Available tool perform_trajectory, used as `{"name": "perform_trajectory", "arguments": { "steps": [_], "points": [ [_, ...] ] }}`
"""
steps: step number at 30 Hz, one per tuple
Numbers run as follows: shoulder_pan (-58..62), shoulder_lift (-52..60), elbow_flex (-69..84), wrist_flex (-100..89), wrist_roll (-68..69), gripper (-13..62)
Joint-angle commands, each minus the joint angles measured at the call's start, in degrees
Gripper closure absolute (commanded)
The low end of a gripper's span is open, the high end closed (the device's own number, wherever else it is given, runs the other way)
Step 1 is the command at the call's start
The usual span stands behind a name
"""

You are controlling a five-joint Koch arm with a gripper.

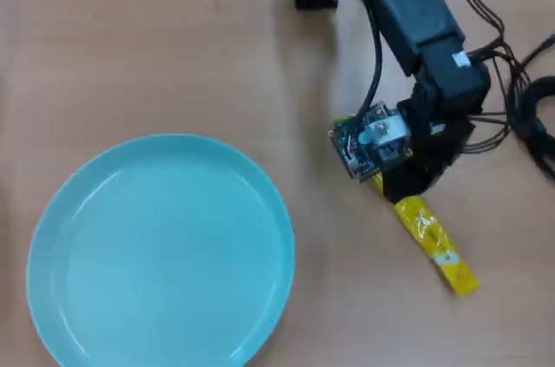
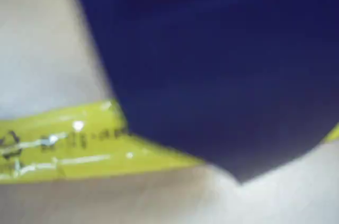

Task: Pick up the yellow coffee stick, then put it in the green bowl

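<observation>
Overhead view: pincer [image 1: 401, 186] sits right over upper end of yellow coffee stick [image 1: 436, 245], on table well right of green bowl [image 1: 52, 237]. Stick's long axis runs diag., away from bowl. Jaw spread: can't tell; wrist view blurred, dark body blocks stick.

The arm [image 1: 416, 16] is black all over, built from blocky, box-shaped motor housings joined end to end, the topmost one carrying a small pale printed label. A white tag or sticker sits on the housing nearer the wrist. Thin black cables [image 1: 512, 72] run along the links and loop loosely off to the side. At the wrist sits a bare camera board [image 1: 368, 141] with a silver-white module. Up close, the gripper [image 2: 222, 75] shows only as a dark blue-black blur.
</observation>
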Motion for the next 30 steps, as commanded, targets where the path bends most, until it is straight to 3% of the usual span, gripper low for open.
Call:
{"name": "perform_trajectory", "arguments": {
  "steps": [1,30],
  "points": [
    [-0.70,0.26,-5.27,-1.85,1.93,21.0],
    [-0.88,-3.96,-5.19,-6.77,6.50,17.6]
  ]
}}
